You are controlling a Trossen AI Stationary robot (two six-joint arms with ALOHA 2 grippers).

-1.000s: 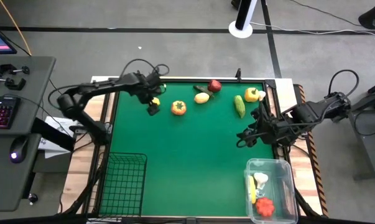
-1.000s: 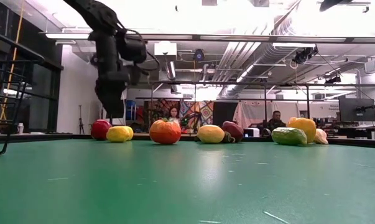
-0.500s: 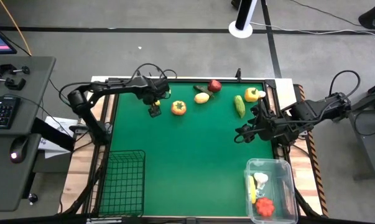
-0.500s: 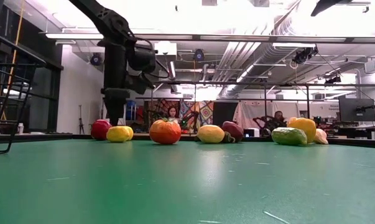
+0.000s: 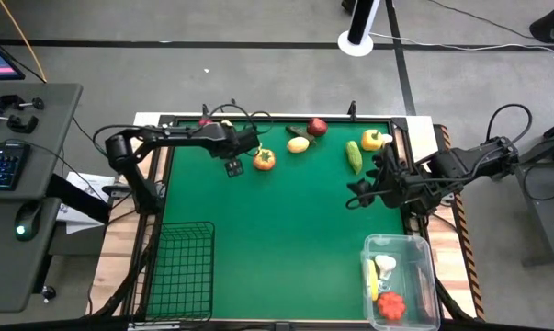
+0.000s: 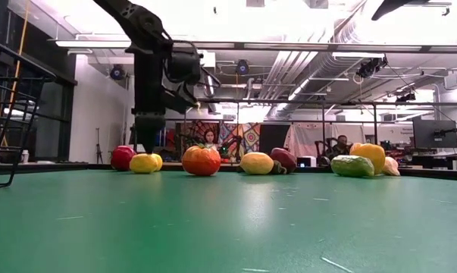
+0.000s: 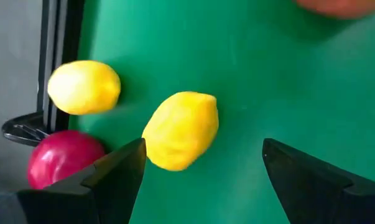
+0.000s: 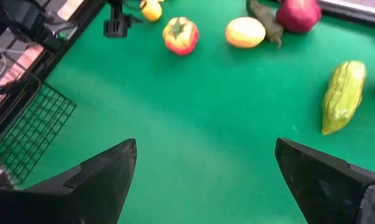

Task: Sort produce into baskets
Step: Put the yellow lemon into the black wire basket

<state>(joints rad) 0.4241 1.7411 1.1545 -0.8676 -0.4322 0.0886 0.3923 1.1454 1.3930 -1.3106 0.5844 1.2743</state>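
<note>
The green table (image 5: 277,239) carried two baskets at its near edge: the black wire basket (image 5: 180,271) well behind the left gripper (image 5: 233,166), and the clear plastic basket (image 5: 401,280) just behind the right gripper (image 5: 357,198), with a white piece, a yellow piece and a red piece inside.

The left gripper hung fingers-down over the far left part of the table, its fingers spread wide. In the left wrist view a yellow lemon (image 7: 181,129) lay between the two open fingers, touching neither. Beyond it sat a second yellow fruit (image 7: 84,87) and a red fruit (image 7: 66,157) against the table's rail.

The right gripper hovered at the right side, also spread open and holding nothing.

Ahead of the right gripper lay a long green gourd (image 5: 353,156), with a yellow pepper (image 5: 374,140) past it at the far corner. Toward the left gripper stood an orange tomato (image 5: 264,159), just beside that gripper, then a yellow oval fruit (image 5: 298,144), a dark green pod (image 8: 262,22) and a dark red apple (image 5: 317,126) along the far edge.
</note>
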